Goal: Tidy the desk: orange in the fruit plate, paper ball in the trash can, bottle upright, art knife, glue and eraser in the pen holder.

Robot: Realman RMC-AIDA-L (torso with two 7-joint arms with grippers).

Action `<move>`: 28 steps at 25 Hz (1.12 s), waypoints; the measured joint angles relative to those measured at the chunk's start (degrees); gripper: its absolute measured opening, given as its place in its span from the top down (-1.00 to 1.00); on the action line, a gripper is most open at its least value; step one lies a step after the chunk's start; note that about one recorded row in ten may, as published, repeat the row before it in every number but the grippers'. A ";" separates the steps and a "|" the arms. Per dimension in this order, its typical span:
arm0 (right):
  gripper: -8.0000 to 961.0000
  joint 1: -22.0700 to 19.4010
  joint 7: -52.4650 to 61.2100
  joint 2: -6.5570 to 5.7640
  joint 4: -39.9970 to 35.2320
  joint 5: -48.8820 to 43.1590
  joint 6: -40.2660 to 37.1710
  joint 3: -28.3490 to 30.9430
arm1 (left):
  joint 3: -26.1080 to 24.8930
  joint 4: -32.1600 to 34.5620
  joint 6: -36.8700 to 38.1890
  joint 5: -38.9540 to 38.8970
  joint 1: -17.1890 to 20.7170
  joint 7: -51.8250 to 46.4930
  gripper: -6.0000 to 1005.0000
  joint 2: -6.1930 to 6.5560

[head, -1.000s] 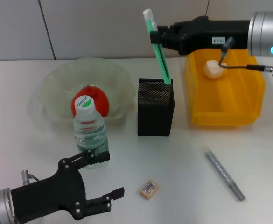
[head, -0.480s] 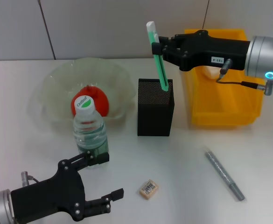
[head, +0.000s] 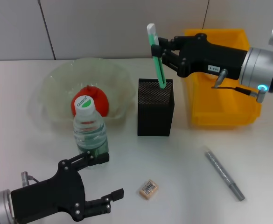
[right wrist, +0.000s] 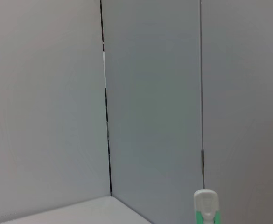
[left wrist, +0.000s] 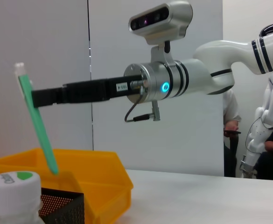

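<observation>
Green art knife [head: 156, 56] stands tilted, lower end above the black mesh pen holder [head: 155, 107], upper part clamped by the right gripper [head: 161, 46], whose fingers are closed on it above the holder's rim. Left gripper [head: 99, 179] sits low at the near desk edge, fingers spread wide, holding nothing, just in front of the upright bottle [head: 89, 128]. The bottle's cap label reads roughly 'Cestbon'. Eraser [head: 148, 189] bears a barcode. Orange [head: 92, 101] lies in the fruit plate [head: 52, 88].

White desk [head: 183, 154] under grey wall panels [head: 99, 28]; a seated person [left wrist: 230, 135] at the far edge
</observation>
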 joint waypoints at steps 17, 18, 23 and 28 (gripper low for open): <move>0.57 3.66 -12.40 0.27 -11.53 5.02 1.78 -0.01 | 0.35 -0.82 0.01 0.00 0.02 0.37 -0.62 -0.13; 0.57 3.75 -12.65 0.27 -11.90 5.12 1.96 -0.01 | 0.35 -0.89 0.01 0.00 0.01 0.38 -0.62 -0.11; 0.56 3.31 -12.85 0.29 -12.45 5.20 2.61 0.00 | 0.27 -0.89 0.05 0.00 0.03 0.39 -0.62 -0.09; 0.39 2.56 -12.85 0.30 -12.17 5.26 2.14 0.00 | 0.03 -0.88 0.14 0.00 0.13 0.39 -0.62 -0.02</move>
